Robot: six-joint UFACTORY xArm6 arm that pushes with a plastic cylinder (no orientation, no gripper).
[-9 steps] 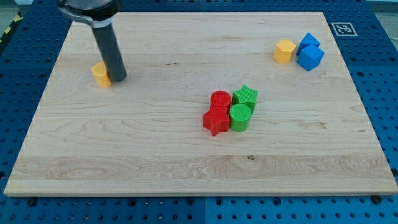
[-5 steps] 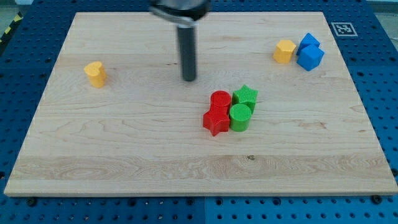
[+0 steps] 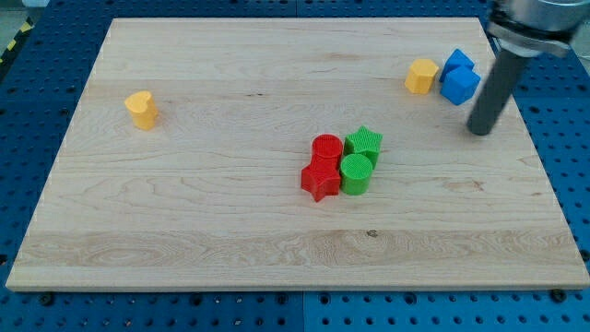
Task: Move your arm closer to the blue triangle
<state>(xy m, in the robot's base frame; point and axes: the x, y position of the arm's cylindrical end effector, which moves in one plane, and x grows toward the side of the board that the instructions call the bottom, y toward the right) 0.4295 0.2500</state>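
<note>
Moved: my tip (image 3: pixel 479 132) crossed from the view's left, past centre, to the far right.
Board (image 3: pixel 184 231): wooden, on blue pegboard.
Centre cluster: red cylinder (image 3: pixel 326 148), red star (image 3: pixel 319 179), green star (image 3: pixel 365 142), green cylinder (image 3: pixel 356 172), packed touching.
Blue triangle (image 3: pixel 456 64): top right, touching blue cube (image 3: pixel 460 85); which blue block is the triangle is hard to tell.
Yellow hexagon (image 3: pixel 423 76): just left of the blues.
Yellow heart (image 3: pixel 142 109): far left.
Tip: just beside blue cube, lower right.
Pincer: none, bare rod.
Risk: overshoot shoves cube into triangle.
</note>
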